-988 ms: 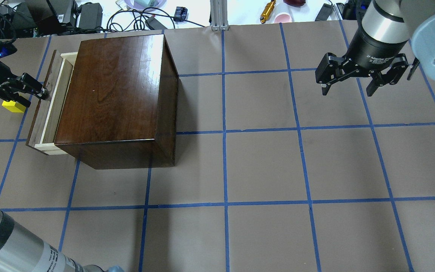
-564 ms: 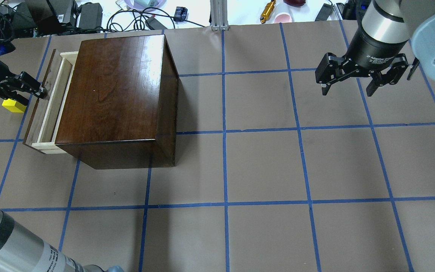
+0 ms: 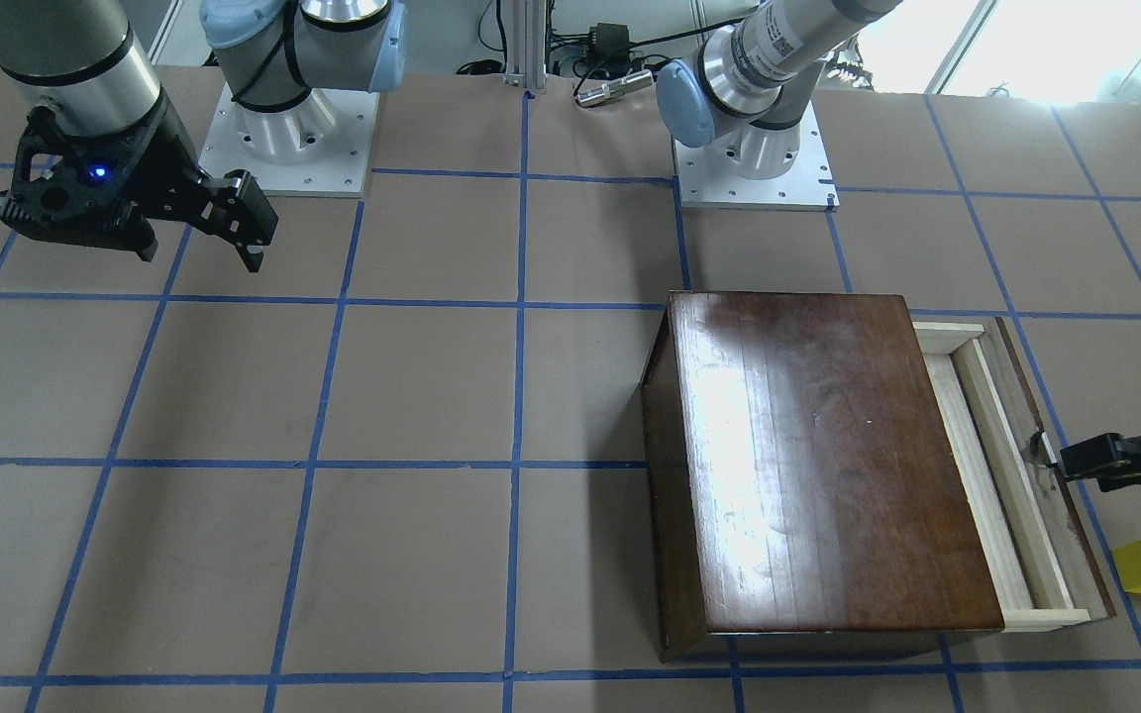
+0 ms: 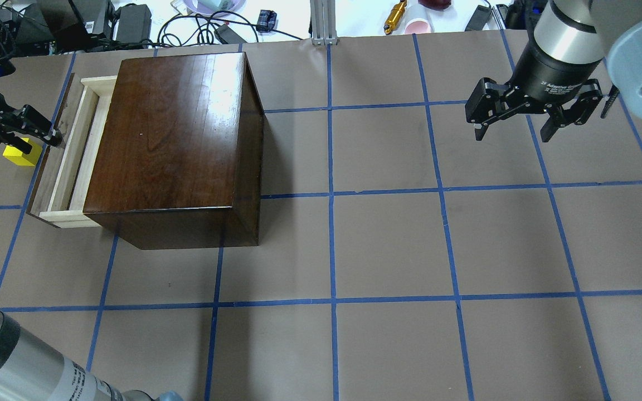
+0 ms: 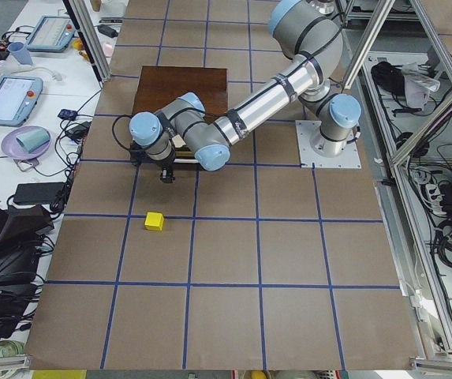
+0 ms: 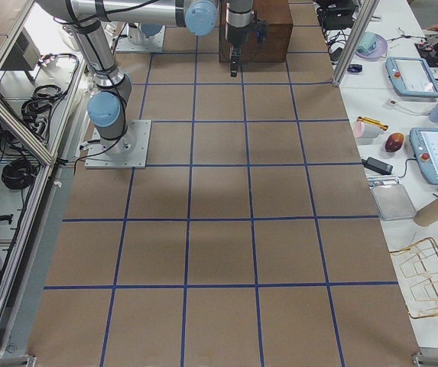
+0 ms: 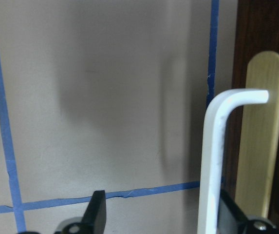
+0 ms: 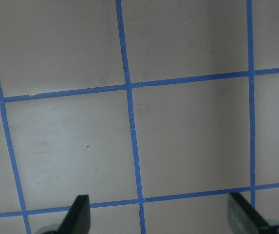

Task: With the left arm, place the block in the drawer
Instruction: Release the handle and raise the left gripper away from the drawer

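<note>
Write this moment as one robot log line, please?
left hand: open, at white pull | drawer: partly out | block: on table beside drawer | right hand: open, empty

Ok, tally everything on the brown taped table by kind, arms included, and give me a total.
Robot arms: 2, the left arm and the right arm
Wooden box: 1
Drawer: 1
Yellow block: 1
Total: 5

"Adaptive" lettering (image 4: 562, 84), white, on right pincer (image 4: 513, 133) body (remainder blurred)
</note>
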Robot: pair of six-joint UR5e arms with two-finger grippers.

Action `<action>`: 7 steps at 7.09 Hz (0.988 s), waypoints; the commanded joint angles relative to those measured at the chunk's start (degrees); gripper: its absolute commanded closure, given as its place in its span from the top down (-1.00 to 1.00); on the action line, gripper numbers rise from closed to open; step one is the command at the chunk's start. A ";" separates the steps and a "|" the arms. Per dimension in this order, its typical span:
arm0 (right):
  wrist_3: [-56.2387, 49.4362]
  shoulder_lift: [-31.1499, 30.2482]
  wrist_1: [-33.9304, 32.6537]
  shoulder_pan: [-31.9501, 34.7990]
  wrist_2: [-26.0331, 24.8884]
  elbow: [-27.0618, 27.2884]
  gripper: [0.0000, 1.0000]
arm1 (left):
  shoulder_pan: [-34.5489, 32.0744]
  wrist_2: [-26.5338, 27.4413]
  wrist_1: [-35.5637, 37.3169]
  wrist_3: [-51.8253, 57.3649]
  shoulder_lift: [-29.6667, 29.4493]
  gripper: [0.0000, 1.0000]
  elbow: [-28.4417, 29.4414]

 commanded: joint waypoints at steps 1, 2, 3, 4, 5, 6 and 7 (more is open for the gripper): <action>0.00 0.00 0.00 0.00 0.00 0.00 1.00 | 0.56 0.24 0.53 0.23 0.09 0.60 0.00; 0.00 0.00 0.00 0.00 0.00 0.00 1.00 | 0.83 0.24 0.53 0.23 0.18 0.60 0.00; 0.00 0.00 0.00 0.00 0.00 0.00 1.00 | 0.83 0.24 0.53 0.23 0.18 0.60 0.00; 0.00 0.00 0.00 0.00 0.00 0.00 1.00 | 0.92 0.15 0.53 0.23 0.26 0.60 0.00; 0.00 0.00 0.00 0.00 0.00 0.09 1.00 | 0.92 0.07 0.45 0.05 0.61 0.60 0.00; 0.00 0.00 0.00 0.00 0.00 0.00 1.00 | 0.92 0.24 0.10 -0.04 2.01 0.60 0.26; 0.00 0.00 0.00 0.00 0.00 0.09 1.00 | 1.01 0.24 -0.08 0.05 2.20 0.60 1.75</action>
